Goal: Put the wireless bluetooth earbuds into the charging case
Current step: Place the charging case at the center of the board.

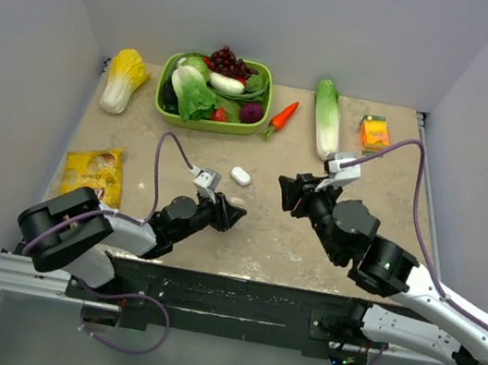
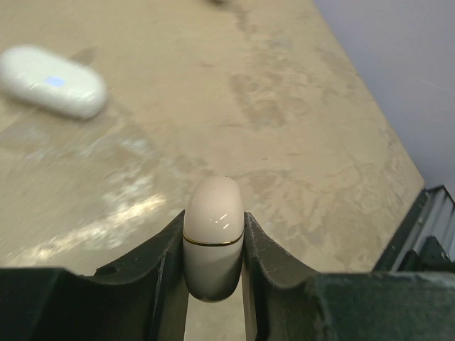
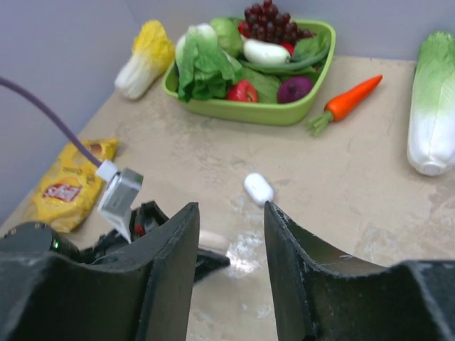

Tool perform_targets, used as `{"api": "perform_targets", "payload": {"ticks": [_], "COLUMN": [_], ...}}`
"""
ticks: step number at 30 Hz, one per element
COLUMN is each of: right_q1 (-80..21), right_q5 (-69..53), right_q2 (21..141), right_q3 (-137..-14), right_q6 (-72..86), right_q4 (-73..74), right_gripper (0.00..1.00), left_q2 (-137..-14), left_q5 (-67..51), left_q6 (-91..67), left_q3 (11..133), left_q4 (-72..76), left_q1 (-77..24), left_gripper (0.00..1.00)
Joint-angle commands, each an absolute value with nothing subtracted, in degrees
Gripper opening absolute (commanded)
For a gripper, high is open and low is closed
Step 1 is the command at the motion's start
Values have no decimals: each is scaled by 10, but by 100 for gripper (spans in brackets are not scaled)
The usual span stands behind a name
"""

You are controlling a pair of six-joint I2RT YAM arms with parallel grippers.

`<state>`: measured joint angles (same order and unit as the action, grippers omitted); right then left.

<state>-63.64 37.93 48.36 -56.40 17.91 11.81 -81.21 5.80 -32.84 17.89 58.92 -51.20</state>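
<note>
My left gripper (image 1: 233,207) (image 2: 213,245) is shut on a glossy cream-white pebble-shaped case (image 2: 213,234) with a thin gold seam, held low over the table; it also shows in the top view (image 1: 237,202) and the right wrist view (image 3: 213,240). A white oval charging case (image 1: 240,175) (image 2: 53,82) (image 3: 258,188) with a small blue mark lies closed on the table just beyond it. My right gripper (image 1: 288,190) (image 3: 231,213) is open and empty, hovering right of both. No earbuds are in view.
A green basket (image 1: 207,125) of vegetables stands at the back, a carrot (image 1: 281,117) and a long green cabbage (image 1: 327,117) to its right, a yellow cabbage (image 1: 123,80) to its left. An orange box (image 1: 374,131) sits back right, a yellow snack bag (image 1: 94,171) at left.
</note>
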Motion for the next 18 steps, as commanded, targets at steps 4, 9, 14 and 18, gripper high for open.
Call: {"api": "perform_targets", "payload": {"ticks": [4,9,14,18], "right_q1": [-636,-637,-636,-636], "right_q5": [375,365,355,352], "right_q2": [474,474,482,482], "right_q3": [-521,-511,-505,-504], "right_q6": [214,219,220,218], "right_q4": [119,118,116,114], "right_gripper": [48,49,51,52], "left_q2": [-898,-951,-1004,-1030], "left_q5": [12,-29,-52,-74], "left_q6": [-509,-512,-519,-524], "left_q3": [167,206,237,248], "left_q4": [635,593,556,545], "left_q1": [-402,-367,-342,-325], "left_gripper": [0,0,2,27]}}
